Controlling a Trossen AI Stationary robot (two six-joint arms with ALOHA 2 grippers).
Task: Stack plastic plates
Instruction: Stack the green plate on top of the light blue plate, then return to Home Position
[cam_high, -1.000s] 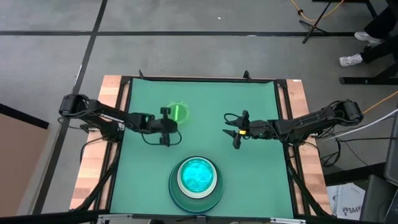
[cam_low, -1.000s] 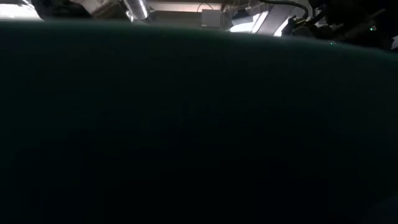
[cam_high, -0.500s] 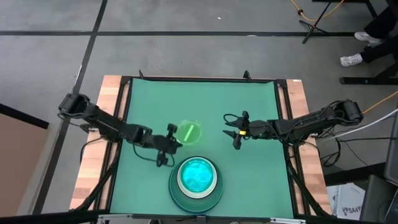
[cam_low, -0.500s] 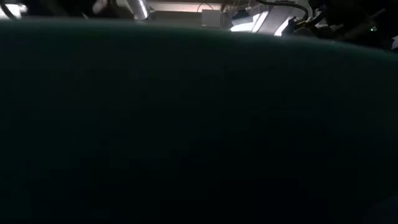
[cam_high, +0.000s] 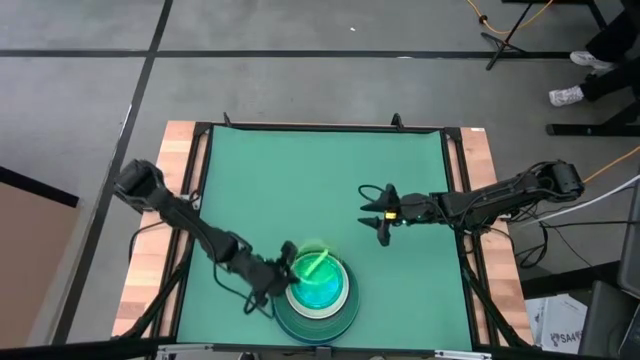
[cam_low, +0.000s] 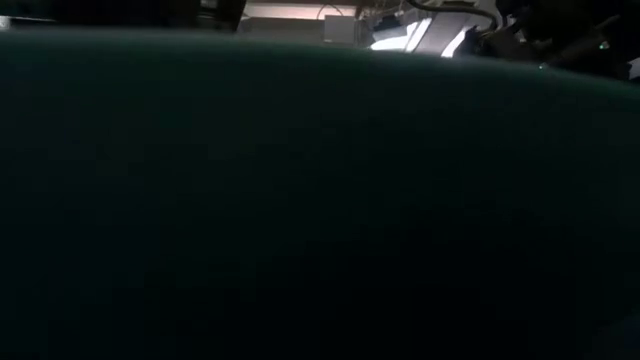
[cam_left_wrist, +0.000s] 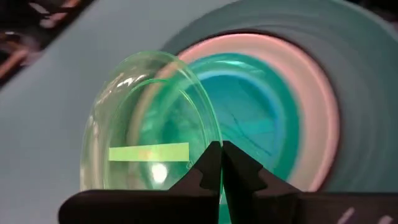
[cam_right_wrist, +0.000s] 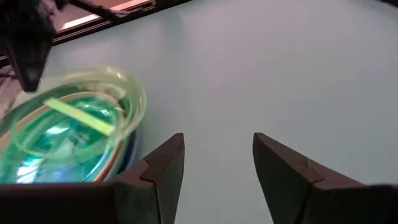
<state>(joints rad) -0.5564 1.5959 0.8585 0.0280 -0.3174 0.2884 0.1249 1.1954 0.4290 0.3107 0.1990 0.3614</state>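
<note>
High view, left end effector (cam_high: 284, 279) gripping green plate (cam_high: 311, 264), over stack (cam_high: 318, 296)

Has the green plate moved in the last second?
Yes. The left gripper carried the green plate from mid-table toward the near edge, over the stack.

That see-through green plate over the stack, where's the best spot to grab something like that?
By its thin rim, from the side, as the left pincer holds it now. The green plate is shallow and smooth, so the raised edge is likely the only part two fingers can pinch. Held there it hangs tilted above the stack of plates. The right pincer waits open at mid-table.
</note>
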